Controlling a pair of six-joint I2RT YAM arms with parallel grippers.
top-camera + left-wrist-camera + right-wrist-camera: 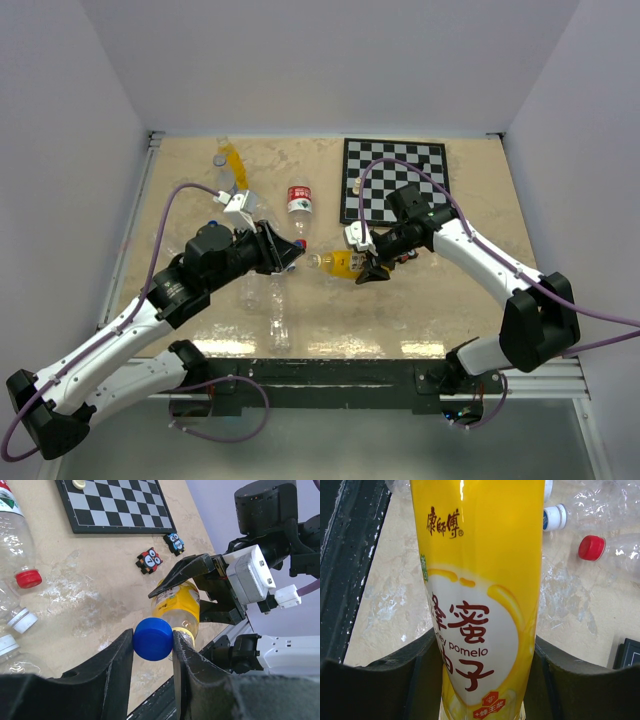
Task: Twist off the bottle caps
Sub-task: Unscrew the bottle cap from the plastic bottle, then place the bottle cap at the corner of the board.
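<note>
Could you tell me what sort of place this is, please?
Probably a robot lab test cell: white walls box in a beige tabletop, with props such as a chessboard and a yellow bottle.

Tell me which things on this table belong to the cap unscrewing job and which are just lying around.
Job in hand:
- yellow bottle, clamped in the right end effector
- blue cap, pinched by the left end effector

Lying about:
- second orange bottle, at the far left
- chessboard
- white chess piece
- two owl toys
</note>
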